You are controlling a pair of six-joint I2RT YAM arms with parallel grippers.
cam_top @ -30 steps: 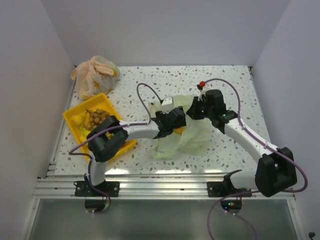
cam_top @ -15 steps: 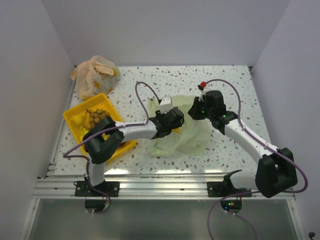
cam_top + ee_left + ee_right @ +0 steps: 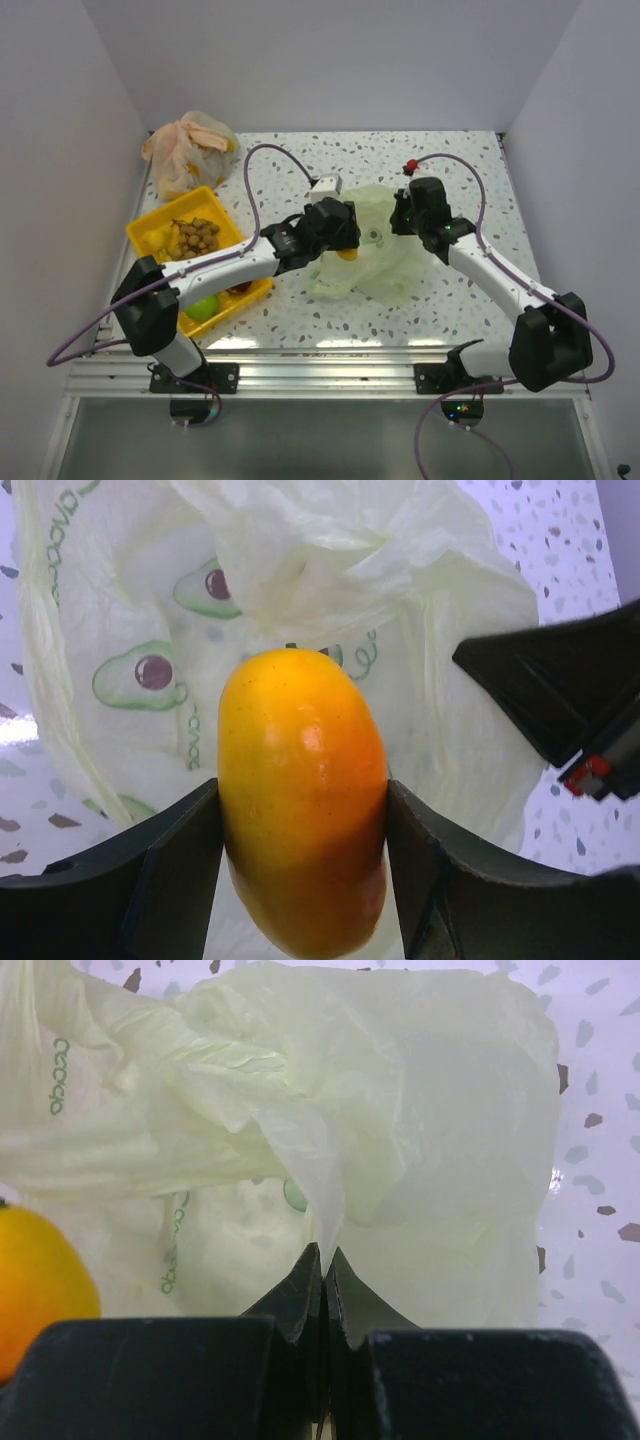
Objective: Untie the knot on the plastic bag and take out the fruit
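Observation:
The pale green plastic bag (image 3: pixel 385 262) lies open and crumpled at mid-table. My left gripper (image 3: pixel 340 243) hangs over the bag's left part, shut on an orange-yellow fruit (image 3: pixel 300 790). That fruit sits upright between the two black fingers (image 3: pixel 150 880), above the bag (image 3: pixel 300 570), and shows as an orange spot (image 3: pixel 346 255) from above. My right gripper (image 3: pixel 325 1260) is shut on a fold of the bag's film (image 3: pixel 330 1130) and holds it up at the bag's far right side (image 3: pixel 402 222). The bag's inside is partly in view.
A yellow tray (image 3: pixel 140 232) at the left holds a brown fruit cluster (image 3: pixel 197 235), a banana (image 3: pixel 170 243), a green round fruit (image 3: pixel 204 307) and a dark red one (image 3: pixel 240 288). An orange-beige bag (image 3: pixel 188 150) lies at the back left. White walls stand on three sides.
My left gripper closed on the orange-yellow fruit and drew up and back out of the bag with it; its elbow swung left. The right gripper shifted slightly, still pinching the film.

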